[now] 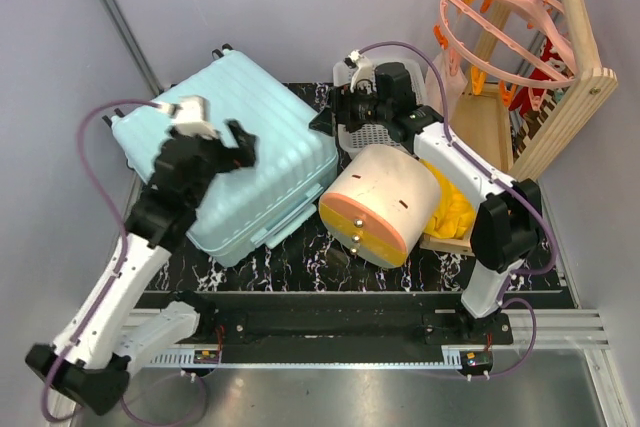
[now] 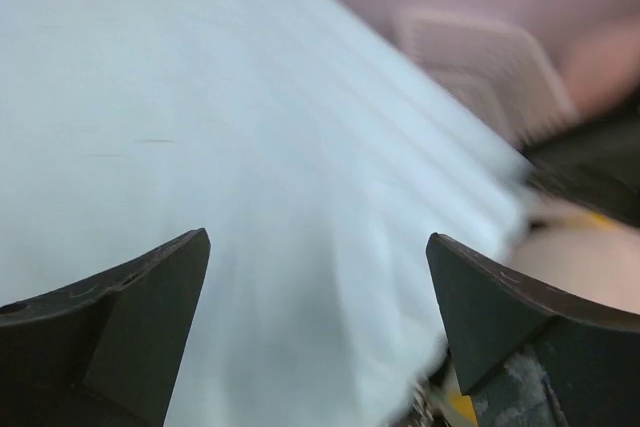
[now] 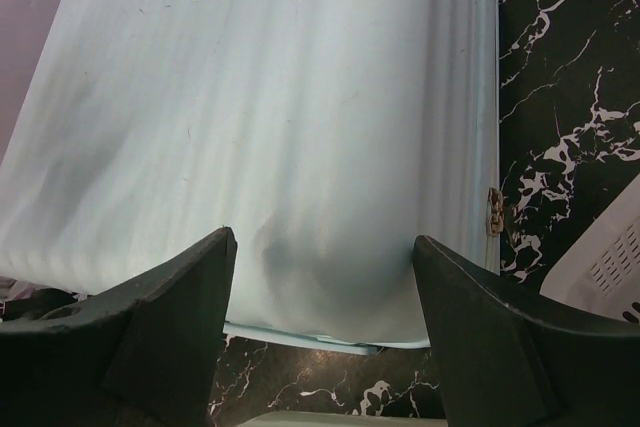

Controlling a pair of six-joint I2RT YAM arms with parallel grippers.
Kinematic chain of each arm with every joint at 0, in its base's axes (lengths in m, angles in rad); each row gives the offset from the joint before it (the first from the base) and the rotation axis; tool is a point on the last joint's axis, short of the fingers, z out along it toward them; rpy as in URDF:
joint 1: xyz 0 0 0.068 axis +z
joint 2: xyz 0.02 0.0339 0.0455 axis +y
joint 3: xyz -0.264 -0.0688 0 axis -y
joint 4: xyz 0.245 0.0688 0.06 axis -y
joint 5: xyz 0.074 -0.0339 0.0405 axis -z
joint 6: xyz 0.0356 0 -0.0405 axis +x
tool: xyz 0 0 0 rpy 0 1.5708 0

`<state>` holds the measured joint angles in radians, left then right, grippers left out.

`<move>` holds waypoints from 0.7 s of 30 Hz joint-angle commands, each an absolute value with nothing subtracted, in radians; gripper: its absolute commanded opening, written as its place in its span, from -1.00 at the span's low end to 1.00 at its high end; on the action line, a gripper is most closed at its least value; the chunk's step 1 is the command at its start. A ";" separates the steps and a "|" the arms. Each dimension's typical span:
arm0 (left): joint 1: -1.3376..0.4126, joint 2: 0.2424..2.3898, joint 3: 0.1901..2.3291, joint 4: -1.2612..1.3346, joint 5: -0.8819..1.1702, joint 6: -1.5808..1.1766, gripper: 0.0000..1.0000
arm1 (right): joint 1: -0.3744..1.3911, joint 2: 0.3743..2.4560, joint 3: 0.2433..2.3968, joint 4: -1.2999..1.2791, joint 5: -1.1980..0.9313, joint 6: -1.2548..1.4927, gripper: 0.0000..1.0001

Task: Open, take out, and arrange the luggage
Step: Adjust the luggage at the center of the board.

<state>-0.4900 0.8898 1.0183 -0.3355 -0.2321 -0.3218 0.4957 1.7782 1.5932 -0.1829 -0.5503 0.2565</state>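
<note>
Luggage (image 1: 285, 147) lies shut on marbled bench (image 1: 300, 265) | left fingers (image 2: 120, 317) spread wide above ribbed shell, empty | right fingers (image 3: 150, 337) apart, facing shell, gripping nothing

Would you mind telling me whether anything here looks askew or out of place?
The luggage lies closed and skewed, its far left corner past the black marble mat. The cream cylinder lies tipped on its side beside it, next to yellow cloth.

Robot lab cell: grey partition walls (image 1: 300, 7), mounting rail (image 1: 330, 328), marble-print mat (image 1: 300, 262).
</note>
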 commanded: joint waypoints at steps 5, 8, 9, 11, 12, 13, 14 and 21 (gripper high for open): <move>0.060 0.743 1.057 -0.586 -0.381 -0.494 0.98 | 0.545 1.821 1.605 -0.143 -0.640 0.301 0.60; 0.264 0.738 1.014 -0.586 -0.230 -0.508 0.98 | 0.549 1.833 1.609 -0.143 -0.655 0.305 0.61; 0.312 0.748 0.997 -0.584 -0.178 -0.515 0.98 | 0.554 1.835 1.611 -0.141 -0.657 0.304 0.60; 0.417 0.778 0.927 -0.551 -0.089 -0.537 0.97 | 0.558 1.835 1.606 -0.141 -0.650 0.304 0.57; 0.440 0.781 0.905 -0.537 -0.094 -0.541 0.98 | 0.560 1.835 1.605 -0.143 -0.649 0.304 0.54; 0.452 0.785 0.887 -0.526 -0.113 -0.546 0.98 | 0.569 1.835 1.603 -0.143 -0.647 0.304 0.46; 0.459 0.787 0.871 -0.500 -0.132 -0.548 0.98 | 0.574 1.833 1.598 -0.141 -0.641 0.304 0.40; 0.466 0.868 0.764 -0.161 0.254 -0.629 0.98 | 0.637 1.832 1.572 -0.143 -0.630 0.301 0.18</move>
